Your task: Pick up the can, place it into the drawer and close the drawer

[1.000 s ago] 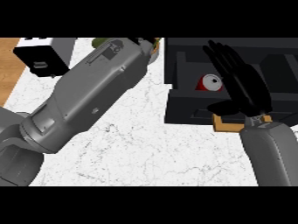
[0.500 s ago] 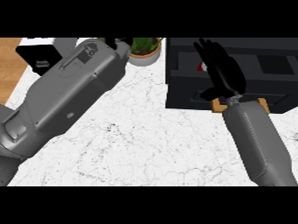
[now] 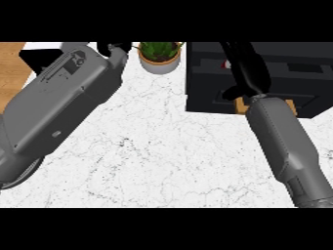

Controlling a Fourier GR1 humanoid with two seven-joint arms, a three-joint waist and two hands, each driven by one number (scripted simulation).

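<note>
Right robot hand (image 3: 245,73), fingers straight, reaches over the open drawer (image 3: 205,93); can (image 3: 227,64) inside, closing remains.

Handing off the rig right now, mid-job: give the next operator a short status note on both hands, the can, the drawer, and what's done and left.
Right hand: fingers straight, stretched over the open drawer, holding nothing.
Left hand: only partly in view at the top edge beside the potted plant; finger state unclear.
Can: only a small red-and-white sliver shows beside the right hand, apparently inside the drawer.
Done: can seems placed.
Left: confirm the can sits inside, keep pushing the drawer shut with the right hand.
</note>
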